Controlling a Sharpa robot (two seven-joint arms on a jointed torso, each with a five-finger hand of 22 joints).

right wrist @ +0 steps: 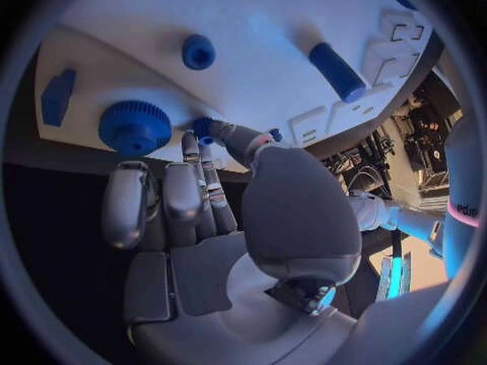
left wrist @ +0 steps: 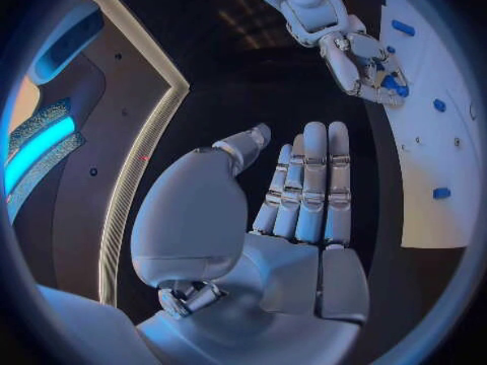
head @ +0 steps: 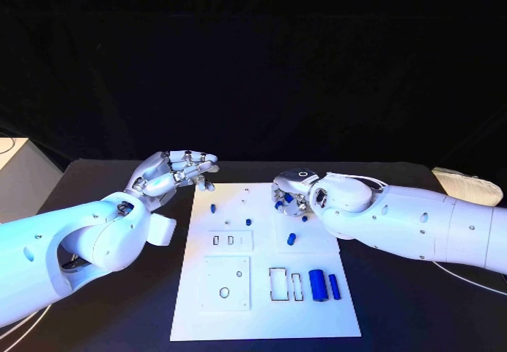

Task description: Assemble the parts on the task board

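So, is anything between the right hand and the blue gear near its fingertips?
Nothing visible. The right hand has its fingertips right beside the blue gear on the white board, with open board between them.

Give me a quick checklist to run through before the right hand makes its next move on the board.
1. Right hand has a small blue part at its fingertips: ok.
2. Grip firm: cannot tell.
3. Left hand open, off the task board: ok.
4. Blue gear beside the right hand's fingers, clearance: cannot tell.
5. Two blue cylinders lying clear of both hands: ok.
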